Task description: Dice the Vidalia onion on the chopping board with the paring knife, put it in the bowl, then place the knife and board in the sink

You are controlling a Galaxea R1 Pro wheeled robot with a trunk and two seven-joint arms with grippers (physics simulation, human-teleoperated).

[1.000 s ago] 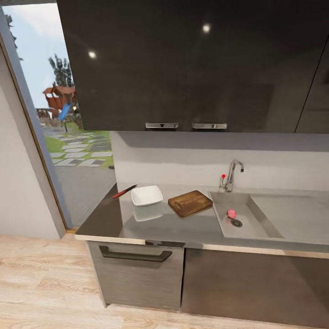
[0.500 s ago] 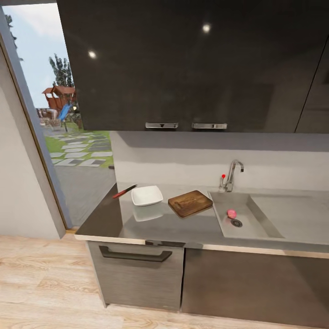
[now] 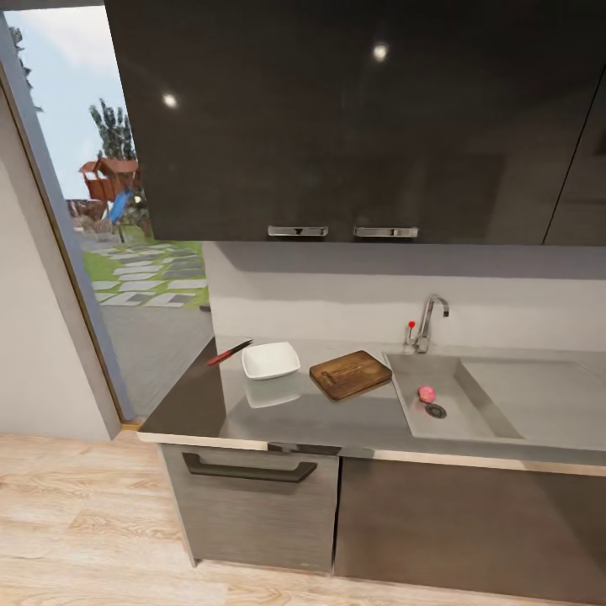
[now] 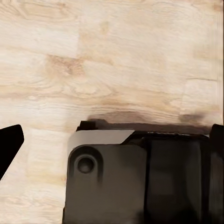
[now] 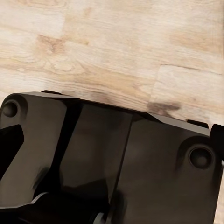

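Observation:
A pinkish Vidalia onion (image 3: pixel 427 393) lies in the steel sink (image 3: pixel 459 383) beside the round drain, below the chrome tap (image 3: pixel 429 324). Left of the basin, the dark brown chopping board (image 3: pixel 350 374) rests on the grey countertop (image 3: pixel 320 418). The white squarish bowl (image 3: pixel 270 360) stands left of the board, and the paring knife (image 3: pixel 230 352) with its reddish handle lies beyond it near the counter's left end. In the wrist views, my left gripper (image 4: pixel 114 140) and right gripper (image 5: pixel 114 142) hang open over the floor, dark fingertips (image 4: pixel 10 142) wide apart, nothing between them.
Dark glossy wall cabinets (image 3: pixel 353 118) hang above the counter. A grey drawer with a dark handle (image 3: pixel 248 468) sits below its left half. A tall glass opening (image 3: pixel 126 252) is at the left. Light wooden floor (image 3: pixel 76 522) lies before the counter. My dark base (image 4: pixel 140 182) shows under both wrists.

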